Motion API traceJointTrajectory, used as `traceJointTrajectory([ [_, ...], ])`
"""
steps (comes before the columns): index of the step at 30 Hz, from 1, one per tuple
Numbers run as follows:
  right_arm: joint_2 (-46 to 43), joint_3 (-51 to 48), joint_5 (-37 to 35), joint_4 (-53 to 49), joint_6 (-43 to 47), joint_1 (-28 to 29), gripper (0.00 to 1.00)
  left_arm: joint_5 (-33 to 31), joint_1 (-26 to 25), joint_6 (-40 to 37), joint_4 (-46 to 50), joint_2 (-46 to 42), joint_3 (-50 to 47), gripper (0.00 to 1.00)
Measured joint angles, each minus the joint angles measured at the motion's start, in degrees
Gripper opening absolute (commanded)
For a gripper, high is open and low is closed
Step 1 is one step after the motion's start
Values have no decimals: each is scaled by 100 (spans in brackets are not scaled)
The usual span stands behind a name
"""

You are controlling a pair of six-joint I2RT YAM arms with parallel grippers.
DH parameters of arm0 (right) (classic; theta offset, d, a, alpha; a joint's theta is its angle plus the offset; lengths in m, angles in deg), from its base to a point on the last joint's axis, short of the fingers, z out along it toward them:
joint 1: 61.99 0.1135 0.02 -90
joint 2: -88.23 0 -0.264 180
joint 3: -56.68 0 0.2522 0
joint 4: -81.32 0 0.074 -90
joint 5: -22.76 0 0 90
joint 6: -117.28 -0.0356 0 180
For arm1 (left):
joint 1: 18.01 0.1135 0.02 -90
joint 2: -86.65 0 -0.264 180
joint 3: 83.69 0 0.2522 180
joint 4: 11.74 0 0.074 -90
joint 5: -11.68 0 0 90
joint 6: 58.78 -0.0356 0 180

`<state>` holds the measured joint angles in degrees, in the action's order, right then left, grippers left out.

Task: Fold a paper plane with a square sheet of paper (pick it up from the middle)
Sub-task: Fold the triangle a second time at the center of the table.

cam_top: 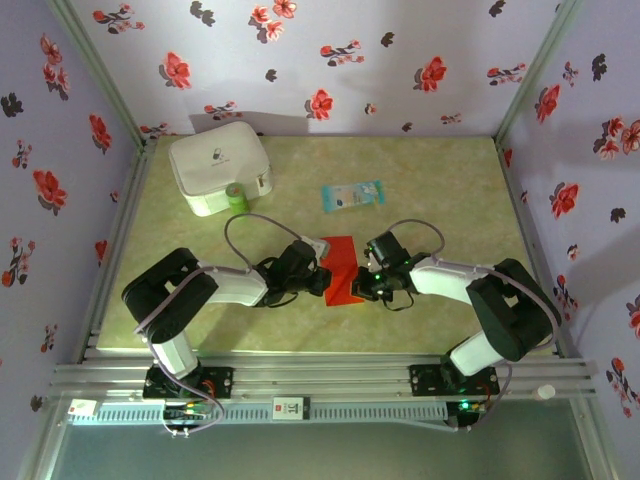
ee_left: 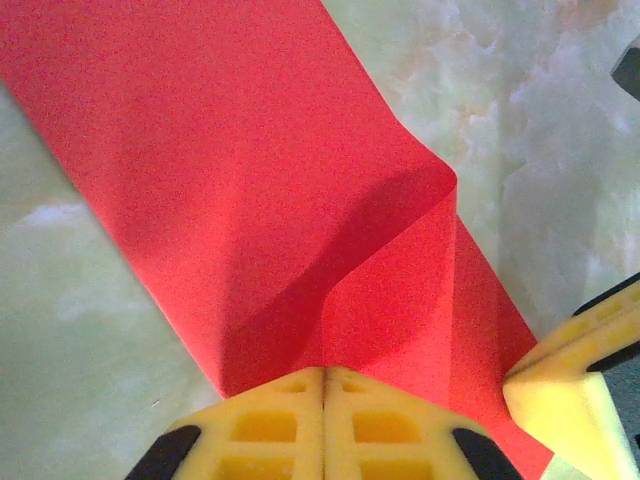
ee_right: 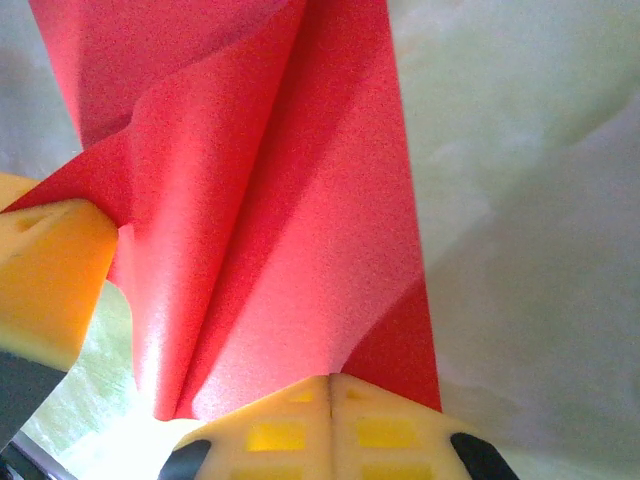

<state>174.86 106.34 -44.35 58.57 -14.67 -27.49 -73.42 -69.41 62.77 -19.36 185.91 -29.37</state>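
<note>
Red paper (cam_top: 341, 262) lies on the table (cam_top: 440, 310) in the overhead view, midway between the two arms, with the left claw (cam_top: 323, 279) and the right claw (cam_top: 362, 282) meeting at its near end from either side. From the left wrist we see that claw (ee_left: 323, 380) pinched shut on the paper (ee_left: 240, 180), which humps into a soft ridge just ahead. From the right wrist, its claw (ee_right: 331, 385) is likewise closed on the paper (ee_right: 300, 200), pleated lengthwise. We judge a lengthwise fold is in hand, not yet creased; next, both claws must move together, lay the layers flat and press the ridge sharp without tearing.
</note>
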Motion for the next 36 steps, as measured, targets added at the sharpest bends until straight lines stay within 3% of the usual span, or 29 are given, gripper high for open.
traceJointTrajectory([
  [36,0,7,-7,-11,0,0,2,-4,42,-2,166,120,146,6],
])
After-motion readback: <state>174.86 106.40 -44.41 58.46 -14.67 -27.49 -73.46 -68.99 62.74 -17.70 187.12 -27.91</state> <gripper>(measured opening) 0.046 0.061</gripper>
